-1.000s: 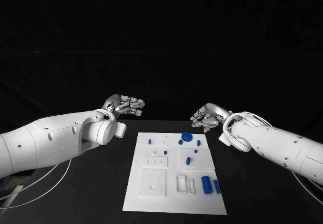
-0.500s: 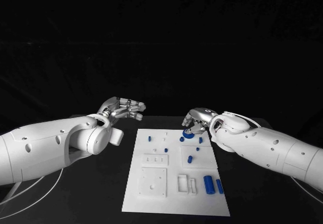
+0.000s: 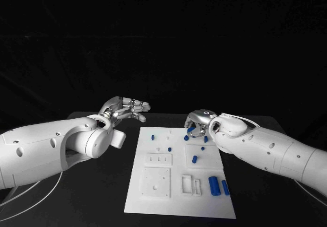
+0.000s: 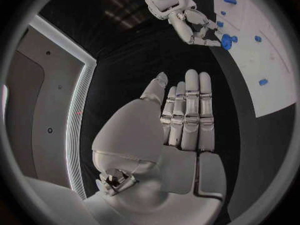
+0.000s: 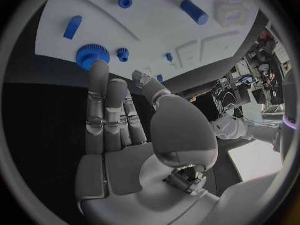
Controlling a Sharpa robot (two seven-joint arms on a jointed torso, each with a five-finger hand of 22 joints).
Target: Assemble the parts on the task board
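The right hand (image 3: pixel 197 124) hangs over the far right corner of the board (image 3: pixel 170 198), fingers pointing down at a blue gear (image 3: pixel 191 129) there; the right wrist view shows its fingers (image 5: pixel 107 110) straight and together with one tip reaching the toothed gear (image 5: pixel 92 55), the thumb apart, nothing gripped. In the left wrist view this hand (image 4: pixel 187 20) has its fingertips around the gear (image 4: pixel 226 40), though I cannot tell whether they touch it. A smaller blue gear (image 5: pixel 123 54) sits just beside the big one. The left hand (image 3: pixel 126 109) hovers off the board's far left corner, over the black table (image 3: pixel 102 189), holding nothing; its fingers (image 4: pixel 190 115) lie straight and side by side, palm bare. Outward along the board, small blue pegs (image 3: pixel 153 137) dot the far edge and middle, a short blue cylinder (image 3: pixel 195 159) lies on a raised square right of centre, and two longer blue cylinders (image 3: pixel 214 185) lie side by side near the near right edge. White blocks (image 3: pixel 155 182) occupy the near left part of the board.
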